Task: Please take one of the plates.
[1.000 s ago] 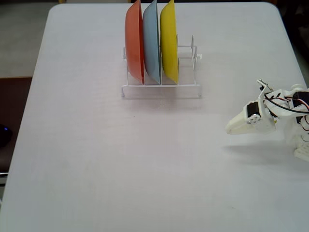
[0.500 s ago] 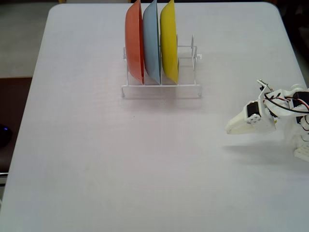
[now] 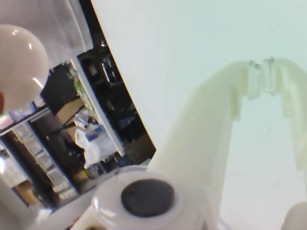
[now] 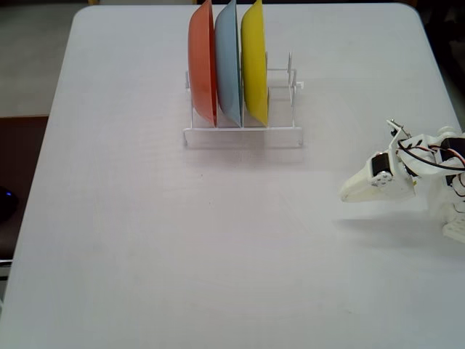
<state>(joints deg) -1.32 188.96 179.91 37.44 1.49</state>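
Pincer is sitting low over the table, close to the right edge in the fixed view. It is pointing across the table toward the left edge. Nothing is changing here. The pincer and the arm are staying just where they were a moment ago, and the plates are not moving either. So I think the job is only starting, and no plate is being taken yet.

In the wrist view the pincer is clenched. Its two tips are pressing together, and nothing is sitting between them. It is holding nothing, and I can see only bare table past the tips. It is going to need to open up before it can take a plate.

The plates are standing on their edges in a white wire rack. The rack is sitting near the far edge of the table, about halfway along it and well apart from the pincer. The orange plate is standing on the left, the blue plate in the middle and the yellow plate on the right. They are packed close together. The yellow plate is on the side nearest the pincer, so it may be the easiest one to reach.

A round pale thing is showing in the top left corner of the wrist view. I cannot tell what it is.
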